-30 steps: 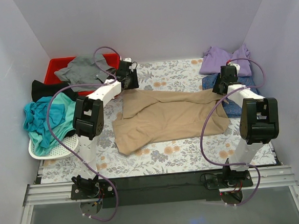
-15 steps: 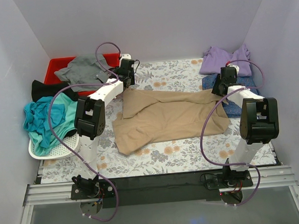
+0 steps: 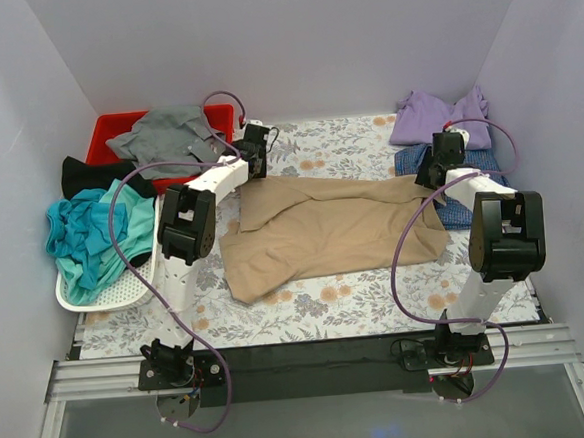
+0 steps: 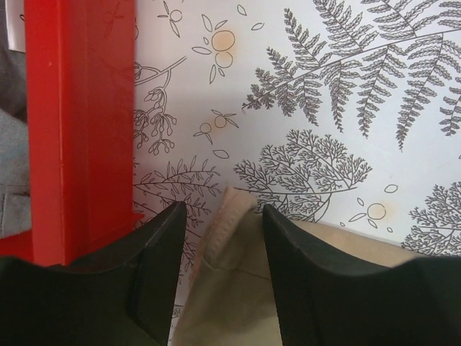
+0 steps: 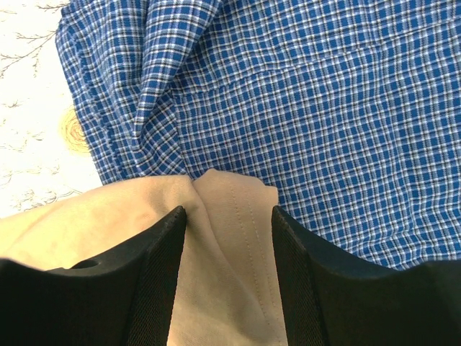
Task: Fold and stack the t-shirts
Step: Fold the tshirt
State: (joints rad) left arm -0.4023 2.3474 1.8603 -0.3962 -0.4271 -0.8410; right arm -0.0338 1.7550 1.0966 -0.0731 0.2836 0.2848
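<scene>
The tan t-shirt (image 3: pixel 333 226) is seen from above lying spread but rumpled across the middle of the flowered table (image 3: pixel 378 298). The left gripper (image 3: pixel 256 159) is placed at its far left corner and the right gripper (image 3: pixel 432 172) at its far right corner. A lavender t-shirt (image 3: pixel 435 114) and a blue-checked t-shirt (image 3: pixel 459 212) are stacked at the far right. A grey t-shirt (image 3: pixel 166 133) is draped over the red bin (image 3: pixel 105 127) at the far left. In the left wrist view, the fingers are held apart, and the stitched hem of the tan cloth is seen between them, apparently not squeezed, just beside the bin wall. In the right wrist view, the fingers are likewise spread, and a raised peak of tan cloth is straddled where it overlaps the checked fabric. The tan shirt is judged to be light, soft and limp, so it can be expected to sag and drag when lifted. The doubled, stitched hem at each corner is judged the best place to take hold. Care is needed at the right corner so that the checked cloth beneath is not caught up as well.
</scene>
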